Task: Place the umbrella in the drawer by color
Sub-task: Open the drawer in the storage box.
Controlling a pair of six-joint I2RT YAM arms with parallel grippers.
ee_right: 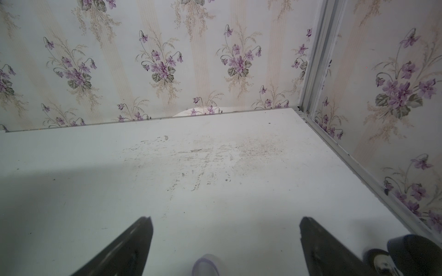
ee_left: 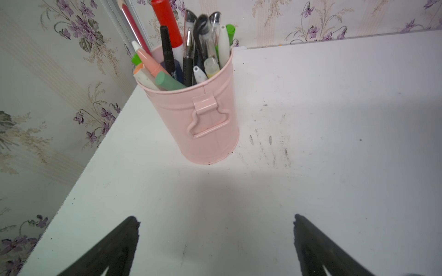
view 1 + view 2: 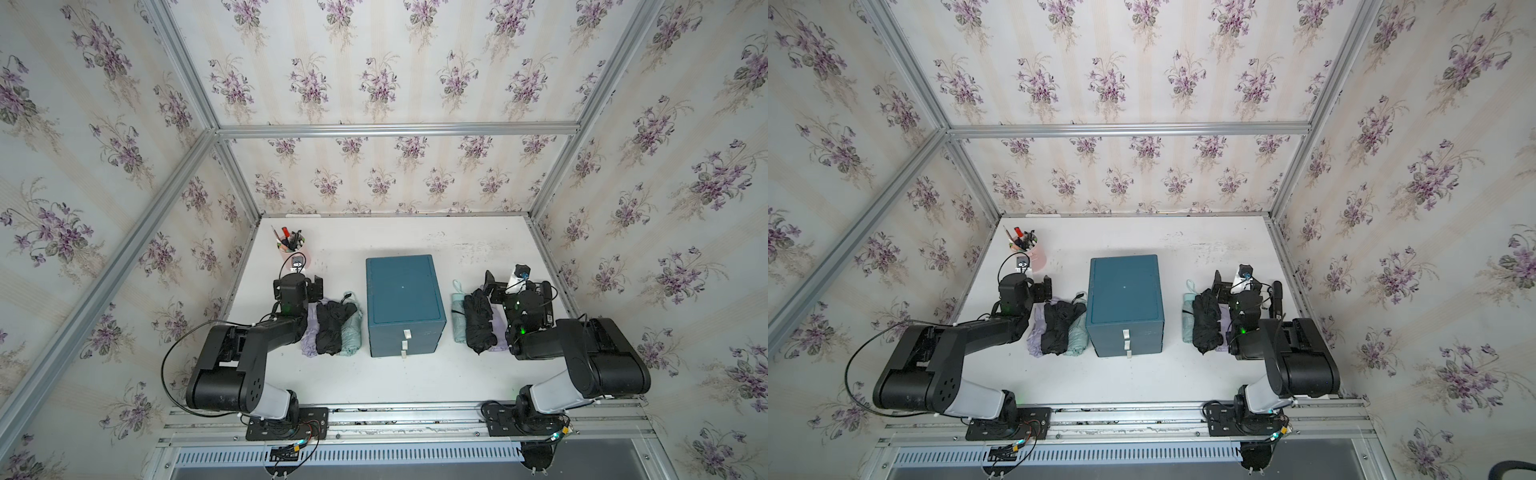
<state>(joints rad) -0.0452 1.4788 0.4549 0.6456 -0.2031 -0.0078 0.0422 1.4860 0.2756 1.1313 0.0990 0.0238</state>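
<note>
The drawer (image 3: 405, 303) (image 3: 1125, 299) is a teal cabinet at the table's middle with three white pull tabs (image 3: 405, 343) on its shut front. Left of it lie a lilac umbrella (image 3: 308, 343), a black umbrella (image 3: 332, 328) and a mint umbrella (image 3: 352, 338), all folded. On its right lie a mint umbrella (image 3: 459, 316), a black one (image 3: 480, 324) and a lilac one (image 3: 500, 337). My left gripper (image 3: 297, 283) (image 2: 216, 221) hovers open beyond the left group. My right gripper (image 3: 518, 286) (image 1: 226, 221) hangs open and empty past the right group, above a lilac tip (image 1: 205, 265).
A pink cup (image 3: 293, 249) (image 2: 198, 119) full of pens stands at the back left, just beyond the left gripper. Papered walls with metal rails (image 3: 395, 132) close in the white table (image 3: 415, 382) on three sides. Both arm bases sit on the front rail.
</note>
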